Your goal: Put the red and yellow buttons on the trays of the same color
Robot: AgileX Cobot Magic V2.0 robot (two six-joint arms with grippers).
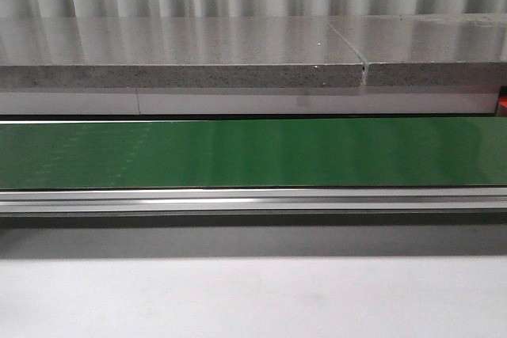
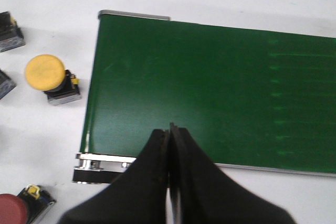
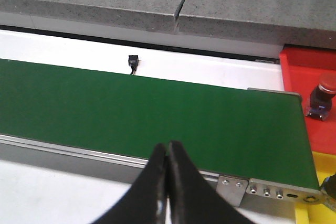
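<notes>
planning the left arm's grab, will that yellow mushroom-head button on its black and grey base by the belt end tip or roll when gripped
The yellow mushroom-head button looks top-heavy: its cap is wider than the black and grey base under it, so a push on the cap may tip it. The squarish base probably stops it rolling far. The smooth domed cap might slip, so gripping the base seems safer. The left gripper is shut now.

Industrial lab bench; green conveyor belt (image 1: 253,152); grey stone slab (image 1: 182,57)

Yellow button (image 2: 45,72) upright on white table beside the belt end, red button (image 2: 13,210) near it; another red button (image 3: 321,95) upright in red tray (image 3: 304,61).
</notes>
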